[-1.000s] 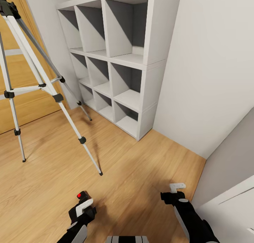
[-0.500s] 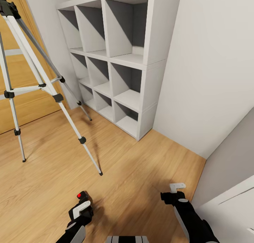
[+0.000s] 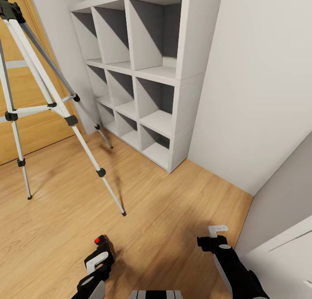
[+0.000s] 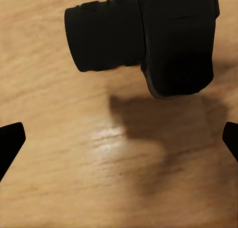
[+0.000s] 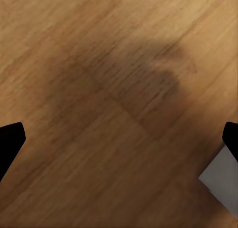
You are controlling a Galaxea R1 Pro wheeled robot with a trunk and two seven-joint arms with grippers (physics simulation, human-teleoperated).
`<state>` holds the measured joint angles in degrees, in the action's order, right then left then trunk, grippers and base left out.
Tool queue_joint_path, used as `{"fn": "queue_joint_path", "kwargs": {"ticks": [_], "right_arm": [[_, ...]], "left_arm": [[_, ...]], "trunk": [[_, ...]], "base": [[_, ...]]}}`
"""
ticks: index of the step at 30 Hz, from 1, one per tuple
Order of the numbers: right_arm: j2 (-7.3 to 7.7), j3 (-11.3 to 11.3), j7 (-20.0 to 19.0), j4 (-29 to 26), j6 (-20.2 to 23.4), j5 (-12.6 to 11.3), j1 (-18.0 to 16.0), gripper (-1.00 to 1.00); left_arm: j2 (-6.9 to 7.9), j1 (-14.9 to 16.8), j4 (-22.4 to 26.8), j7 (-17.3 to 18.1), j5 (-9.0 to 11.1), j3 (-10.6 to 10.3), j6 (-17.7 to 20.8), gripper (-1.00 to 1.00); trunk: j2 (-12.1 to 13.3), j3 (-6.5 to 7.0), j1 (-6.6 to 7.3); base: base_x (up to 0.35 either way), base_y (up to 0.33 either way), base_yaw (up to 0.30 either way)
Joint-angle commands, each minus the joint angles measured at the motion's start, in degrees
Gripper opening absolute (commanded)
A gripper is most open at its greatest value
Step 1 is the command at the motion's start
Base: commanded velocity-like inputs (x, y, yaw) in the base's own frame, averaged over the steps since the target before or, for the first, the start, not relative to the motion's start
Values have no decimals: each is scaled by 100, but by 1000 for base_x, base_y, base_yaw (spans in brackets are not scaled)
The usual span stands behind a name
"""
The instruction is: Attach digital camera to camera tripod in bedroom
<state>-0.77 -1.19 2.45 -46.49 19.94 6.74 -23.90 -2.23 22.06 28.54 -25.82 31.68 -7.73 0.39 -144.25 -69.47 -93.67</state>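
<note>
1. The job is just starting. The small black boxy digital camera (image 3: 102,243) with the little red button on top is not on the tall camera tripod (image 3: 39,95) with silver-white legs and black joints yet.

2. The camera tripod stands on the light wood floor (image 3: 173,212) of the bedroom, in front of the wooden door (image 3: 26,130) and beside the white cube shelf (image 3: 143,73). Its black top is at the far left top corner of the head view, and nothing sits on it.

3. The digital camera lies low, down by the wood floor, well apart from the tripod's nearest foot. In the left wrist view the digital camera (image 4: 148,39) casts a dark shadow on the wood under it.

4. The black-and-white left gripper (image 3: 96,264) is right by the camera. In the left wrist view its two black fingertips (image 4: 10,143) are spread wide at the sides. The camera is ahead of them, not between them, so the left gripper is let go and grasps nothing.

5. The black-and-white right gripper (image 3: 215,235) hangs over bare wood floor near the pale grey wall (image 3: 260,95). Its fingertips (image 5: 10,139) are spread wide too, with nothing in them.

6. What I think is left: grab the camera, lift it up, carry it over to the tripod, and fix it on the black top. That is almost the whole job.
</note>
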Motion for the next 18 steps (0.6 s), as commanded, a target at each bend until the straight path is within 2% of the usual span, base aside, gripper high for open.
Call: {"fn": "queue_joint_path", "kwargs": {"ticks": [1,18], "right_arm": [[-5,-12,-7,-10,36,60,-1,100],[-3,-12,-25,-10,37,59,-1,100]], "left_arm": [[5,1,9,-48,45,-45,3,100],[-30,0,-24,4,79,-45,24,100]], "trunk": [[-2,-5,1],[-2,-5,1]], "base": [[0,0,0],[0,0,0]]}}
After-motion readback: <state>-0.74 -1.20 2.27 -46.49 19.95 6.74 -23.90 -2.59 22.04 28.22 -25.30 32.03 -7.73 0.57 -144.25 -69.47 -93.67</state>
